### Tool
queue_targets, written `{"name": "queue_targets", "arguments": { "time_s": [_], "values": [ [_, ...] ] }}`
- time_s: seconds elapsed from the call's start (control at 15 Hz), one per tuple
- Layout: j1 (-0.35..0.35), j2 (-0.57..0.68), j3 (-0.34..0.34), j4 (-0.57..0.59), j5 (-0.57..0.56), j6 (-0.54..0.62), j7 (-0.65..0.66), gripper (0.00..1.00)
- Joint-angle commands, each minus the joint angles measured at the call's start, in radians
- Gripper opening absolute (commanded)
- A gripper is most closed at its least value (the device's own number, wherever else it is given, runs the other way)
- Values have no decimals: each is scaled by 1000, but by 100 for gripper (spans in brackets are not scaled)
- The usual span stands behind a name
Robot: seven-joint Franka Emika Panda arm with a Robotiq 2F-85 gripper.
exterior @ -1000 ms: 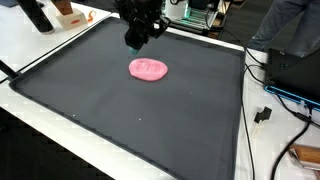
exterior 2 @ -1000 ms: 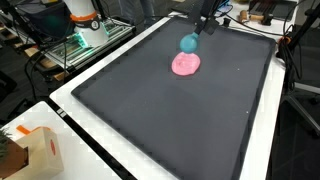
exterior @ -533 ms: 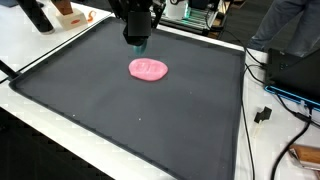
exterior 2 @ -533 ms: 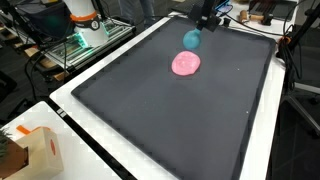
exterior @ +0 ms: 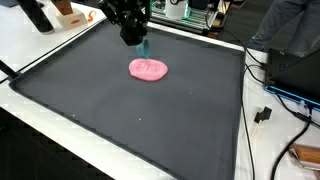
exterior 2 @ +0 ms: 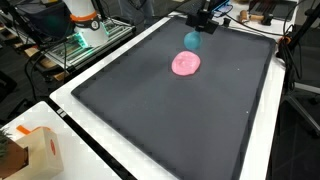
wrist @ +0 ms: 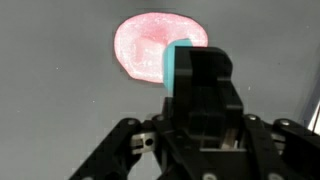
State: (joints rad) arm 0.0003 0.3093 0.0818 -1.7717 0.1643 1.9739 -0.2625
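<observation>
A pink flattened lump of dough (exterior: 148,69) lies on the black mat (exterior: 130,120) towards its far side; it also shows in an exterior view (exterior 2: 186,64) and in the wrist view (wrist: 145,45). My gripper (exterior: 138,42) hangs above the mat just beyond the dough and is shut on a small teal object (exterior: 144,47). The teal object also shows below the fingers in an exterior view (exterior 2: 192,39) and pokes out between the fingers in the wrist view (wrist: 179,66). It is held in the air, apart from the dough. The fingers (wrist: 200,85) hide only part of it.
The mat has a raised rim (exterior 2: 110,55) and sits on a white table (exterior: 40,45). A cardboard box (exterior 2: 25,150) stands at one table corner. Cables and equipment (exterior: 290,75) lie beside the mat. Racks of gear (exterior 2: 85,30) stand nearby.
My gripper has shifted slightly towards the mat's far edge with the teal object in it. The pink dough has not moved.
</observation>
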Motion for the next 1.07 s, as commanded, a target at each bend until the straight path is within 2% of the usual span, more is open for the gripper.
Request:
{"name": "queue_targets", "arguments": {
  "time_s": [0.0, 0.6, 1.0],
  "values": [
    [-59, -47, 18, -86, 148, 54, -177, 25],
    [-141, -26, 14, -138, 446, 18, -556, 25],
    [-155, -14, -4, -166, 552, -14, -709, 25]
  ]
}}
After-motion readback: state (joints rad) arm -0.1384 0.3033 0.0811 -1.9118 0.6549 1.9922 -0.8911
